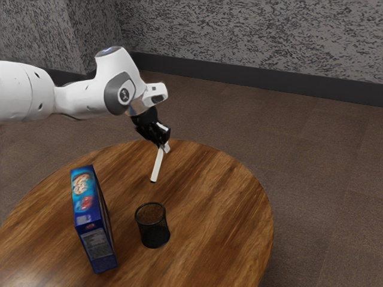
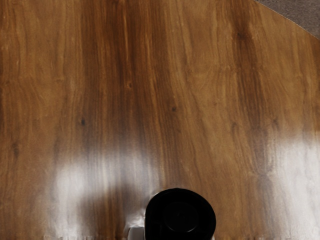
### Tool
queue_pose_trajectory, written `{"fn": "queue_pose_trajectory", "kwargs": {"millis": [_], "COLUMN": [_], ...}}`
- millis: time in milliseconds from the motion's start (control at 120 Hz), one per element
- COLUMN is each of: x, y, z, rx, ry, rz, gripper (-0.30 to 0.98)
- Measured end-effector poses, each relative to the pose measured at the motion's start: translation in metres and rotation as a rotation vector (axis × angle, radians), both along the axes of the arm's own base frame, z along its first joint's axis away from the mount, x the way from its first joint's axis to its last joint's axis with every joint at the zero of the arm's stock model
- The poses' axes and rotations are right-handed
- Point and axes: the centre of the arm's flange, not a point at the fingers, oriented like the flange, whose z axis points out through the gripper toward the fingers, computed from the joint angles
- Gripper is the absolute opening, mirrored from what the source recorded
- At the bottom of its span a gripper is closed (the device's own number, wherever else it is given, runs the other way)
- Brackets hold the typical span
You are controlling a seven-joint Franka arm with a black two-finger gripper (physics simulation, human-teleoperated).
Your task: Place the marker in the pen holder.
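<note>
A mottled grey wall [image 1: 239, 36] with a dark skirting [image 1: 239, 80] runs behind brown carpet [image 1: 323, 155], and a round wooden tabletop [image 1: 221, 197] stands in front of them. Its grain runs in dark and light streaks, and in the wrist view pale glare lies across parts of it, with a bit of carpet past its curved edge.

The white arm [image 1: 84, 98] comes in from the exterior view's left and bends down over the tabletop's far side. At its end the black pincer [image 1: 163, 145] is closed on the marker [image 1: 157, 165], clamping it near its upper end. The marker is a slim, whitish stick, tilted, its lower end slanting toward the exterior view's left and toward the pen holder [image 1: 154, 233]. Whether that lower end meets the wood is hard to make out from here. In the wrist view the marker's round black end sits close under the hand, with a pale piece beside it.

The pen holder is a black mesh cup, upright on the tabletop with its mouth facing up. The marker is outside it, well apart, nearer the wall. Near the pen holder, on the exterior view's left, a blue box [image 1: 93, 215] stands upright, with coloured pictures on its upper part and a pale printed panel lower down.
</note>
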Motion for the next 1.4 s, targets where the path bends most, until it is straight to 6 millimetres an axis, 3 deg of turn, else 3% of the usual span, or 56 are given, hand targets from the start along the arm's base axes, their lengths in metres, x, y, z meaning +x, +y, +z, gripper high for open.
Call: {"fn": "queue_pose_trajectory", "kwargs": {"millis": [217,450,667,792,950,1083,1267,1400], "x": [-0.044,-0.080,-0.098,-0.127,-0.147,-0.152,-0.143,-0.149], "y": [-0.011,-0.020,-0.036,-0.043,-0.053,-0.066,-0.076,-0.080], "z": [0.002,-0.010,0.022,0.007,-0.021,-0.029,-0.017,-0.015], "rx": [-0.097,-0.126,-0.129,-0.091,-0.026,0.003,0.011,0.032], "ry": [0.033,0.088,0.045,0.075,0.081,0.023,-0.083,-0.126], "rz": [0.067,0.108,0.096,0.075,0.044,0.021,0.013,-0.006], "gripper": [-0.10,-0.09,-0.07,-0.07,-0.06,-0.05,-0.04,-0.04]}}
